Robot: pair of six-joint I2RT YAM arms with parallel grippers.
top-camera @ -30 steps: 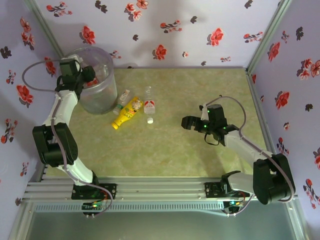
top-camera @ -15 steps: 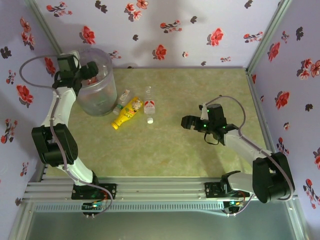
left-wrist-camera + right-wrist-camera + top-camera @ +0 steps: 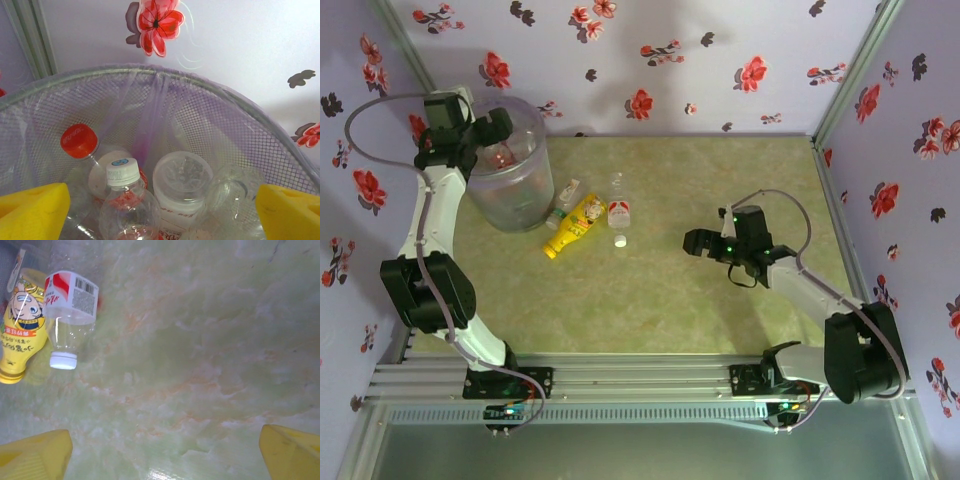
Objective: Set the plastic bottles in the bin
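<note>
- Lilac floral walls box in a green marbled tabletop (image 3: pixel 720 180), with the bin (image 3: pixel 510 200) sitting in its far left corner.
- Left gripper (image 3: pixel 498 128) hangs over the bin's mouth, jaws spread wide, nothing between them.
- Down inside the bin: a red-capped bottle (image 3: pixel 79 141), a white-capped bottle (image 3: pixel 121 172) and more clear bottles heaped together.
- Just right of the bin lie the yellow bottle (image 3: pixel 575 225), a small clear bottle (image 3: pixel 565 195) and a red-and-white labelled bottle (image 3: pixel 618 212).
- Right gripper (image 3: pixel 695 243) hovers well right of the bin, jaws wide open and empty.
</note>
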